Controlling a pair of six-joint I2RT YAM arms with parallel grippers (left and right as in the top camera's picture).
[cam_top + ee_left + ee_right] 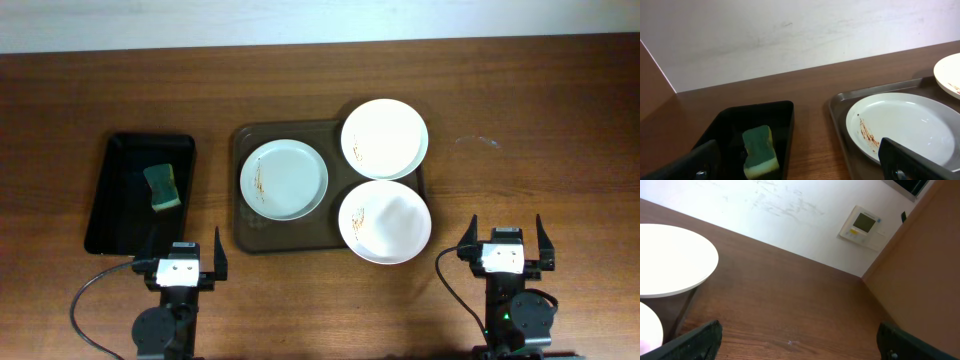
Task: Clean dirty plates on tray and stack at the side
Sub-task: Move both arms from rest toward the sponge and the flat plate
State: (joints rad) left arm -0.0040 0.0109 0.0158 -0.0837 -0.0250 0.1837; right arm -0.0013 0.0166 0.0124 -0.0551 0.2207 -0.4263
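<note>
Three white plates lie on the brown tray. The left plate has an orange-brown smear and also shows in the left wrist view. The far right plate overhangs the tray's far corner, with a small smear; its rim shows in the right wrist view. The near right plate overhangs the tray's near edge. My left gripper is open and empty near the table's front edge, left of the tray. My right gripper is open and empty, right of the tray.
A glossy black tray at the left holds a green and yellow sponge, which also shows in the left wrist view. A white wall runs behind the table's far edge.
</note>
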